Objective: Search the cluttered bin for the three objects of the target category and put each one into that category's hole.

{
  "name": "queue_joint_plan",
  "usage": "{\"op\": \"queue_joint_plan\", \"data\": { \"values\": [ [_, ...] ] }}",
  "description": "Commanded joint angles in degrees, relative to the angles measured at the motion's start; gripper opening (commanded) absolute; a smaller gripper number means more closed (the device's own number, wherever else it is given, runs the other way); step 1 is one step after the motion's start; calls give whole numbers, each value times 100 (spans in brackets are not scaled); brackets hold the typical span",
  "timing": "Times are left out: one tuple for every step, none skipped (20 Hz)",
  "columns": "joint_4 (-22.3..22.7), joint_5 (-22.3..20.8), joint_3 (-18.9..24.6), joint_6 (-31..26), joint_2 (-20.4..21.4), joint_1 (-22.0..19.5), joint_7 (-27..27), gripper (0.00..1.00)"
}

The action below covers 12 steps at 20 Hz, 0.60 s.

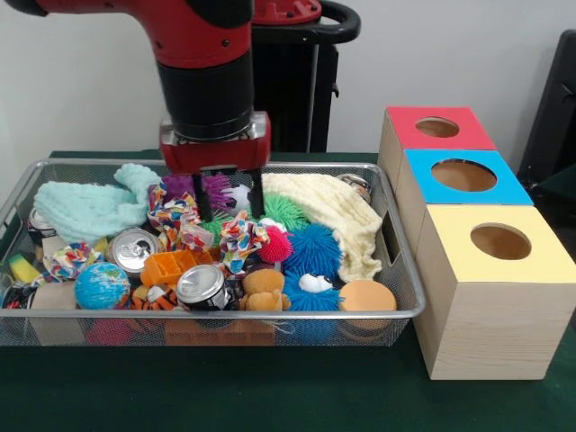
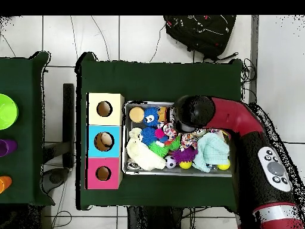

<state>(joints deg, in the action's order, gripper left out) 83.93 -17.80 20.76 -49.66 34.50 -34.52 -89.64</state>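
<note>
Over the cluttered bin [image 1: 396, 270] we see the jaws spread, empty, above rope toys [image 1: 173, 209]. Crowding purple plush [image 1: 216, 189] could snag them, spoiling our grip.

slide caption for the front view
Sawyer gripper open, above rope toys in the cluttered bin.
</note>
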Motion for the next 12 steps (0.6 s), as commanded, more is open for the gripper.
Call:
{"op": "queue_joint_plan", "data": {
  "values": [
    [359, -1120, 515, 776, -434, -487, 1889, 100],
    [445, -1236, 510, 894, -429, -500, 1822, 100],
    [572, -1314, 517, 997, -360, -510, 1756, 100],
    [665, -1369, 520, 987, -276, -493, 1647, 100],
    [806, -1366, 520, 972, -147, -482, 1536, 100],
    [948, -1364, 520, 957, -18, -471, 1426, 100],
    [1089, -1362, 520, 942, 111, -460, 1316, 100],
    [1218, -1321, 517, 934, 233, -437, 1167, 100],
    [1329, -1271, 529, 933, 318, -406, 1024, 100],
    [1451, -1190, 540, 929, 393, -386, 859, 100],
    [1518, -1111, 538, 870, 450, -330, 713, 100],
    [1582, -1043, 539, 837, 519, -275, 590, 100]
  ]
}}
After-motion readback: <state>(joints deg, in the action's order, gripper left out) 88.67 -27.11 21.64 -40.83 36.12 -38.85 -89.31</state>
